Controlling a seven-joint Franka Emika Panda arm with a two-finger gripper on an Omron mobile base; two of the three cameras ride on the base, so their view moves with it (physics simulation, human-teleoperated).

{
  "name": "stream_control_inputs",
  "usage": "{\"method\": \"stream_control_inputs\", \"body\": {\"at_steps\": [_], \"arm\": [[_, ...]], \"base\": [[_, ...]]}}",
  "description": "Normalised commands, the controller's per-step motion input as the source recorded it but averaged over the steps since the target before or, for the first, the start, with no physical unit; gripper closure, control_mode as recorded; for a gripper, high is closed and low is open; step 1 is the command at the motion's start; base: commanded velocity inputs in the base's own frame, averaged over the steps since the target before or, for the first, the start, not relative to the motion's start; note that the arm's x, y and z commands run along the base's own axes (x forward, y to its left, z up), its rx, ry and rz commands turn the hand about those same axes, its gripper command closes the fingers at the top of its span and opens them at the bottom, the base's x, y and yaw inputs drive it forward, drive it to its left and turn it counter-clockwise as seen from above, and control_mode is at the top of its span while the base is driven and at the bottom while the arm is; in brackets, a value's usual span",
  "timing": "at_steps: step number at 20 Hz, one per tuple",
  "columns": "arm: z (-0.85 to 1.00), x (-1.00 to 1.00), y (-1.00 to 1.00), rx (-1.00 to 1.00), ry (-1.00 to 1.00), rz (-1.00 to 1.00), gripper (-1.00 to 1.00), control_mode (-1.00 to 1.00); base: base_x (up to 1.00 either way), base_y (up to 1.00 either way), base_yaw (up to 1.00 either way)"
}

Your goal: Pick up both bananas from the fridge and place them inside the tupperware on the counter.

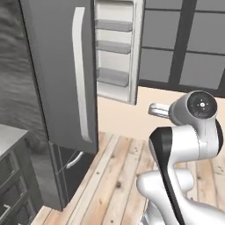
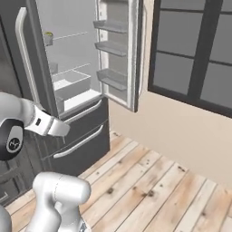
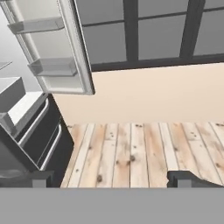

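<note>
We judge the main risk to be a collision: the open right door of the tall grey stainless-look fridge hangs up and to the left of our jaws, and a sweep toward the shelves could strike it. Our gripper stands fully open, holding and touching nothing; bare wooden floor lies ahead. We cannot make out the bananas on the shelves.

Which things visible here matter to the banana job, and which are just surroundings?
Job:
- fridge, both doors swung open
- gripper, open and holding nothing
- counter, a corner

Surroundings:
- small jar on a fridge shelf
- window
- wooden floor
</note>
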Motion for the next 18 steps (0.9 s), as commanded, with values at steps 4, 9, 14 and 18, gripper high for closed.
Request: {"method": "stream_control_inputs", "body": {"at_steps": [4, 9, 14, 18], "arm": [[0.00, 0.00, 0.00, 0.00, 0.00, 0.00, -1.00, 1.00], [0.00, 0.00, 0.00, 0.00, 0.00, 0.00, -1.00, 1.00], [0.00, 0.00, 0.00, 0.00, 0.00, 0.00, -1.00, 1.00], [0.00, 0.00, 0.00, 0.00, 0.00, 0.00, -1.00, 1.00]], "base": [[0.44, -0.67, 0.46], [0.42, -0.69, 0.76], [0.09, -0.86, 0.78], [0.00, -0.92, 0.72]]}}
